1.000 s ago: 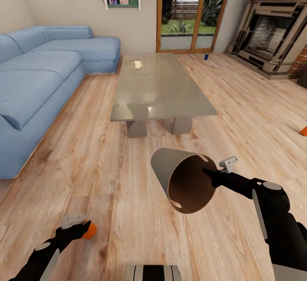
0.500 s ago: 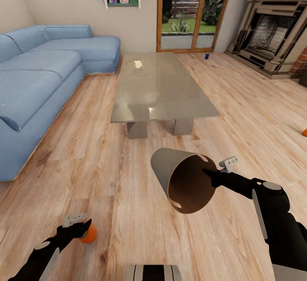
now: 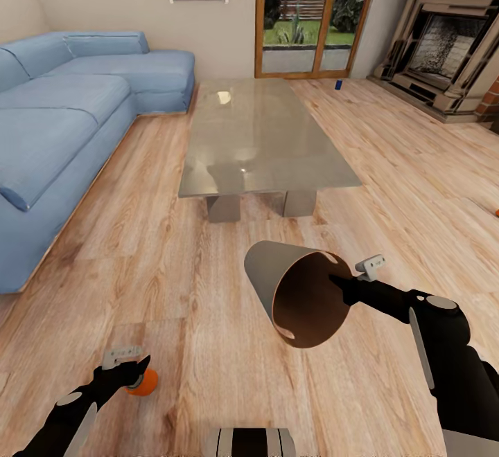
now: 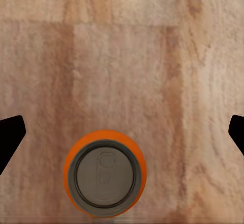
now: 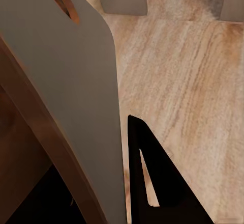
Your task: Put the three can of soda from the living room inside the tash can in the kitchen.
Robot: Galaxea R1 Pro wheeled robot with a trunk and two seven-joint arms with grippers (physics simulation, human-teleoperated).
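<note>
On the pale wood floor of the living room, an orange soda can stands upright just under the left end effector, whose fingers are spread wide apart with the can between them and untouched. The right end effector is clamped on the rim of the tash can, held tipped on its side above the floor with its tan inside facing the robot. A dark blue can stands far off by the glass door, beyond the glass tabletop, and a bit of orange shows on the floor at the right edge.
</note>
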